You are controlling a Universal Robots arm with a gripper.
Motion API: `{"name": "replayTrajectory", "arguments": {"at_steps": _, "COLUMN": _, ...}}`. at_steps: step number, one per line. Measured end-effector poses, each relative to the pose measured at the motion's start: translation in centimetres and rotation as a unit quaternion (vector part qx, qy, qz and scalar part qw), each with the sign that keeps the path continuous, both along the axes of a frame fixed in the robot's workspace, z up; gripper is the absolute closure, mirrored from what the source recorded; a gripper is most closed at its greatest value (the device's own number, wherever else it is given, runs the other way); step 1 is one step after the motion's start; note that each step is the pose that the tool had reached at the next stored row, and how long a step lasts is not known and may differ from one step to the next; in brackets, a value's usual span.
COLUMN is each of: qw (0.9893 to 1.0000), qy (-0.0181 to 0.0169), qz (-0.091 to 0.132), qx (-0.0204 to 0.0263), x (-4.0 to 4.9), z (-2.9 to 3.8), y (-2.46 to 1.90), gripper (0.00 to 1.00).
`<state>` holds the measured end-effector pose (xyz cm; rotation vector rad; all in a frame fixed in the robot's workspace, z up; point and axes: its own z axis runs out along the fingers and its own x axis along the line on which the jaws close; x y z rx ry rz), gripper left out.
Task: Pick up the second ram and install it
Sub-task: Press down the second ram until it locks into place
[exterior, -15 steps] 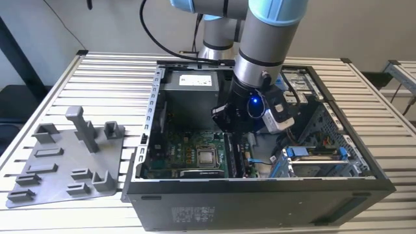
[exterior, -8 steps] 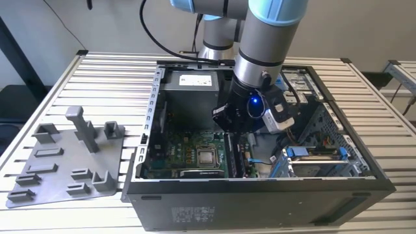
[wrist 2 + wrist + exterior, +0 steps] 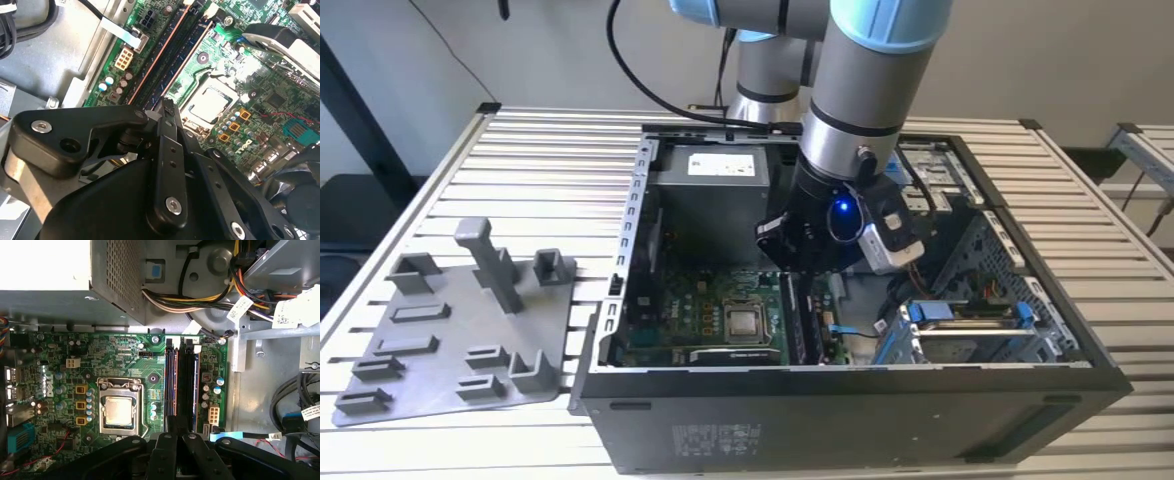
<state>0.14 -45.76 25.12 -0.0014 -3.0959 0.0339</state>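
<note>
My gripper (image 3: 798,270) hangs low inside the open computer case (image 3: 720,420), over the motherboard (image 3: 120,360). In both wrist views its fingers (image 3: 169,150) stand pressed together, shut, with the tips at the near end of the memory slots (image 3: 171,390). A long dark stick, which I take for the second ram (image 3: 188,390), stands along the slots and runs away from the fingertips (image 3: 176,422). In the exterior view it shows as a dark strip (image 3: 803,322) just below the gripper. Whether the fingertips touch the ram is hidden by the gripper's own body.
The processor socket (image 3: 119,410) lies beside the slots. A grey power supply box (image 3: 720,175) fills the case's far end, with cable bundles (image 3: 200,302) and a drive cage (image 3: 961,325) on the exterior view's right. A grey plastic tray with upright pegs (image 3: 400,385) lies outside, on the exterior view's left.
</note>
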Motion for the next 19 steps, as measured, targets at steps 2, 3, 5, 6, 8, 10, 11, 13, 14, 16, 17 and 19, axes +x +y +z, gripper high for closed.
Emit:
{"name": "replayTrajectory", "arguments": {"at_steps": 2, "qw": 1.0000, "qy": 0.0000, "qz": 0.000, "qx": 0.0000, "x": 0.00, "z": 0.00, "y": 0.00, "gripper": 0.89}}
{"name": "replayTrajectory", "arguments": {"at_steps": 3, "qw": 1.0000, "qy": 0.0000, "qz": 0.000, "qx": 0.0000, "x": 0.00, "z": 0.00, "y": 0.00, "gripper": 0.89}}
{"name": "replayTrajectory", "arguments": {"at_steps": 5, "qw": 1.0000, "qy": 0.0000, "qz": 0.000, "qx": 0.0000, "x": 0.00, "z": 0.00, "y": 0.00, "gripper": 0.89}}
{"name": "replayTrajectory", "arguments": {"at_steps": 6, "qw": 1.0000, "qy": 0.0000, "qz": 0.003, "qx": -0.0001, "x": 0.00, "z": 0.00, "y": 0.00, "gripper": 0.89}}
{"name": "replayTrajectory", "arguments": {"at_steps": 8, "qw": 0.9999, "qy": 0.0000, "qz": 0.015, "qx": 0.0000, "x": 0.00, "z": 0.00, "y": 0.00, "gripper": 0.89}}
{"name": "replayTrajectory", "arguments": {"at_steps": 10, "qw": 0.9994, "qy": 0.0000, "qz": 0.033, "qx": -0.0001, "x": 0.00, "z": 0.00, "y": 0.00, "gripper": 0.89}}
{"name": "replayTrajectory", "arguments": {"at_steps": 11, "qw": 0.9991, "qy": 0.0000, "qz": 0.042, "qx": 0.0000, "x": 0.00, "z": 0.00, "y": 0.00, "gripper": 0.89}}
{"name": "replayTrajectory", "arguments": {"at_steps": 13, "qw": 0.9982, "qy": 0.0000, "qz": 0.061, "qx": 0.0000, "x": 0.00, "z": -0.01, "y": 0.00, "gripper": 0.89}}
{"name": "replayTrajectory", "arguments": {"at_steps": 14, "qw": 0.9976, "qy": 0.0000, "qz": 0.070, "qx": 0.0000, "x": 0.00, "z": -0.01, "y": 0.00, "gripper": 0.89}}
{"name": "replayTrajectory", "arguments": {"at_steps": 16, "qw": 0.9961, "qy": 0.0000, "qz": 0.088, "qx": 0.0000, "x": 0.00, "z": -0.02, "y": 0.00, "gripper": 0.89}}
{"name": "replayTrajectory", "arguments": {"at_steps": 17, "qw": 0.9953, "qy": 0.0000, "qz": 0.097, "qx": 0.0000, "x": 0.00, "z": -0.02, "y": 0.00, "gripper": 0.89}}
{"name": "replayTrajectory", "arguments": {"at_steps": 19, "qw": 0.9933, "qy": 0.0000, "qz": 0.115, "qx": -0.0001, "x": 0.00, "z": -0.04, "y": 0.00, "gripper": 0.89}}
